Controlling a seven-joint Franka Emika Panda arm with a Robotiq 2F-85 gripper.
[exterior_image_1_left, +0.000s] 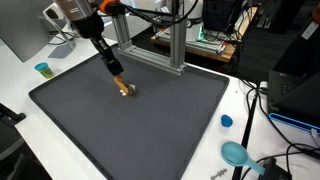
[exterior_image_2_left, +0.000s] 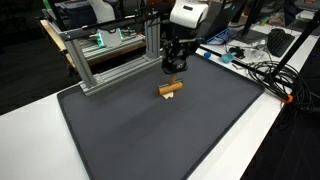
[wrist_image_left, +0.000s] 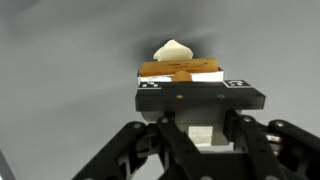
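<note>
My gripper (wrist_image_left: 192, 100) fills the wrist view — jaws clamped on the wooden roller (wrist_image_left: 180, 71), held at a piece of white dough on the grey mat (exterior_image_2_left: 150, 130) directly under it.

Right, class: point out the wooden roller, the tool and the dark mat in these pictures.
wooden roller (exterior_image_2_left: 171, 88), an exterior view, on its long side face.
tool (exterior_image_1_left: 122, 88), an exterior view, midway between its fingertips, at the roller.
dark mat (exterior_image_2_left: 150, 135), an exterior view, on a bare part in front of the roller.
</note>
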